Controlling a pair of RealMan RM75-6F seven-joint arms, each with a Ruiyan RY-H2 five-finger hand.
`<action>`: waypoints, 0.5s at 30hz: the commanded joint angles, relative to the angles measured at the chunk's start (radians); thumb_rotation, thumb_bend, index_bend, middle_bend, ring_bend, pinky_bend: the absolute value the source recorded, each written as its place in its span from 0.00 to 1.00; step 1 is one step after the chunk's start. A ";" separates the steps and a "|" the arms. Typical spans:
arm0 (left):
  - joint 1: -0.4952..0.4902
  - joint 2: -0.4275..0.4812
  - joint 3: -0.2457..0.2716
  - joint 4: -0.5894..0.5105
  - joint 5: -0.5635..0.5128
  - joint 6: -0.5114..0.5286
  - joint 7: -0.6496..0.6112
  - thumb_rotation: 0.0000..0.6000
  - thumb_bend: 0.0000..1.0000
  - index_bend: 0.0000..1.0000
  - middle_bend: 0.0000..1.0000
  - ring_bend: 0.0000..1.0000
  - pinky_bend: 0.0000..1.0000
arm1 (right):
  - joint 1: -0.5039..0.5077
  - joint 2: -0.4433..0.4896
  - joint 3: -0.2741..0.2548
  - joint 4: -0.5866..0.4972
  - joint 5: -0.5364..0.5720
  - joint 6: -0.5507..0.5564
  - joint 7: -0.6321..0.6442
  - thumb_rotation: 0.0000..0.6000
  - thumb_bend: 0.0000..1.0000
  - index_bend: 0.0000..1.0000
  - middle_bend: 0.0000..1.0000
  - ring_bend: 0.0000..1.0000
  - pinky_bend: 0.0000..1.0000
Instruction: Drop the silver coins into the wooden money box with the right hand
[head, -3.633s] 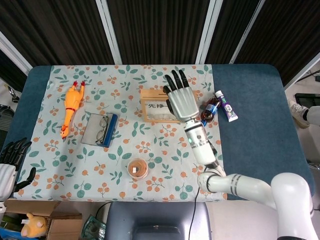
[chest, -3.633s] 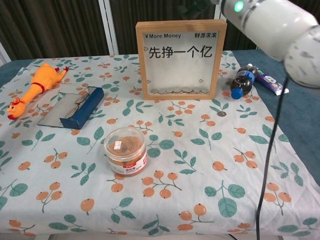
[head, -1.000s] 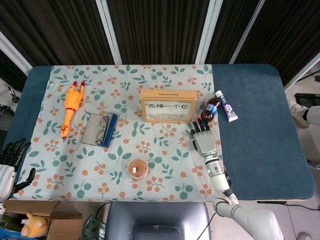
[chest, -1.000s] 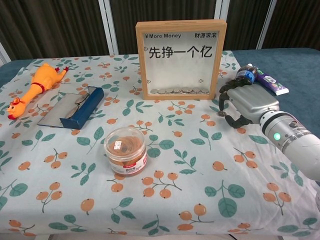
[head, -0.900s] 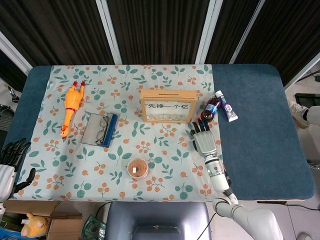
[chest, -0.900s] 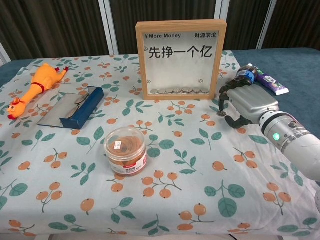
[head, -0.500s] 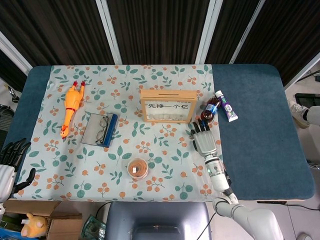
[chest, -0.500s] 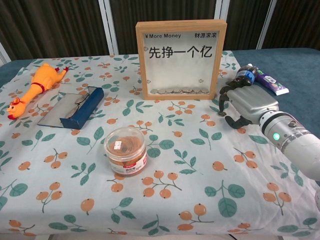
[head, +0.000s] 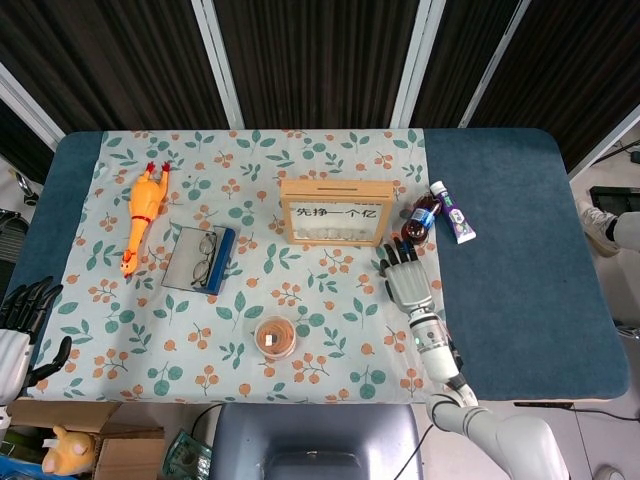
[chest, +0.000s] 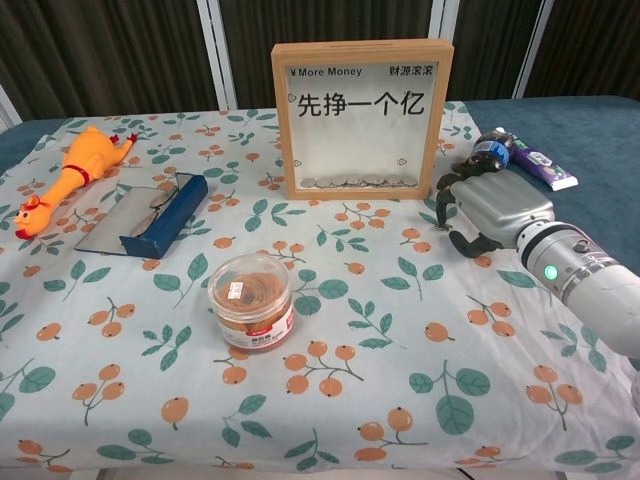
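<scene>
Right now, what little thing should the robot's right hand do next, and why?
Probably close its fingers to pinch a coin off the cloth. The right hand sits low on the tablecloth beside the wooden money box, fingers curled down; whether it already holds a coin can't be seen.

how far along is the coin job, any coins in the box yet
Done: a row of coins already lies along the bottom of the money box. In hand: the right hand is down on the cloth right of the box, fingers curled over the spot; whether it holds a coin is hidden. Left: lifting a coin to the slot on the box's top.
</scene>
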 joint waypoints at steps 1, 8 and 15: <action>0.000 0.000 0.000 0.000 0.000 0.000 -0.001 1.00 0.45 0.00 0.00 0.00 0.00 | 0.004 0.003 0.001 -0.006 -0.001 -0.001 -0.013 1.00 0.51 0.55 0.26 0.06 0.14; 0.000 0.001 0.001 0.000 0.002 -0.001 -0.004 1.00 0.45 0.00 0.00 0.00 0.00 | 0.009 0.006 0.008 -0.014 0.004 0.000 -0.048 1.00 0.44 0.57 0.26 0.06 0.14; -0.002 0.001 0.002 -0.001 0.002 -0.004 0.000 1.00 0.45 0.00 0.00 0.00 0.00 | 0.016 0.012 0.016 -0.030 0.011 -0.004 -0.078 1.00 0.41 0.57 0.26 0.06 0.14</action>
